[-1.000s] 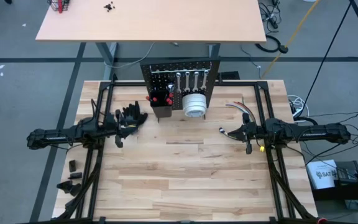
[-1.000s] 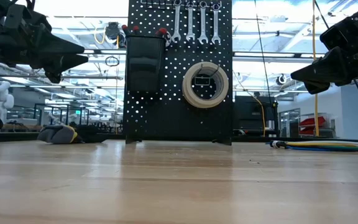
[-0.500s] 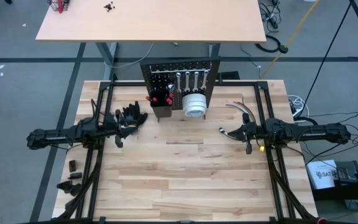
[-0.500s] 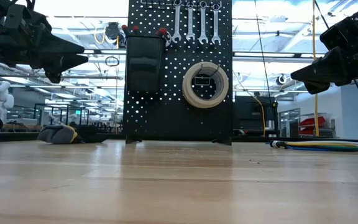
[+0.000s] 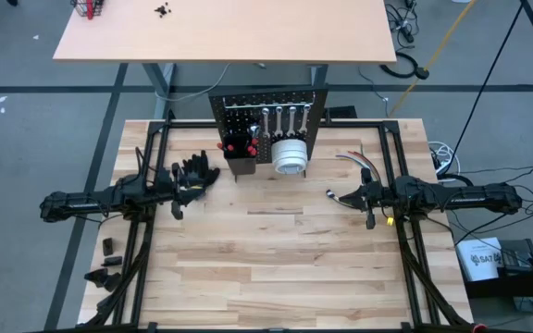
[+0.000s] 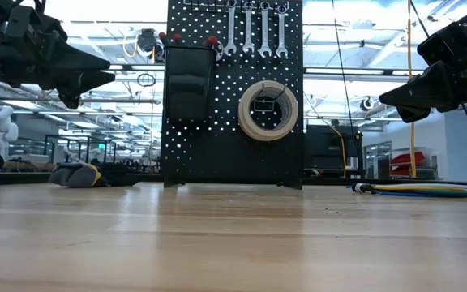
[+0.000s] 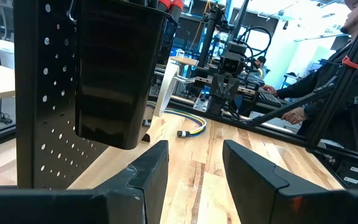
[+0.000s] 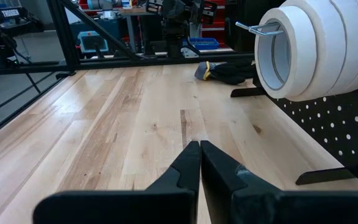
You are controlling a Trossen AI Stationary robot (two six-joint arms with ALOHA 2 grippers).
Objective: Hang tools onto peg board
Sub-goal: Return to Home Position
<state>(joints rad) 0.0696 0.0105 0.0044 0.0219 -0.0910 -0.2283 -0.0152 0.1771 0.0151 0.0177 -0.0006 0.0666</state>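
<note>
Peg board upright at the far middle of the table. Wrenches hang with long axes vertical. Tape rolls sit on a hook, holes facing out from the board. Screwdrivers stand handle-up in the bin. Left gripper, fingers parted and empty, is left of the board. Right gripper, fingers pressed together and empty, is on the right.

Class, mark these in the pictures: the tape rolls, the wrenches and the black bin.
Tape rolls (image 8: pixel 309 50): right wrist view, on the outer white face.
Wrenches (image 6: pixel 247 32): low view, on the shaft of the second from the left.
Bin (image 6: pixel 189 81): low view, on the middle of its front wall.
</note>
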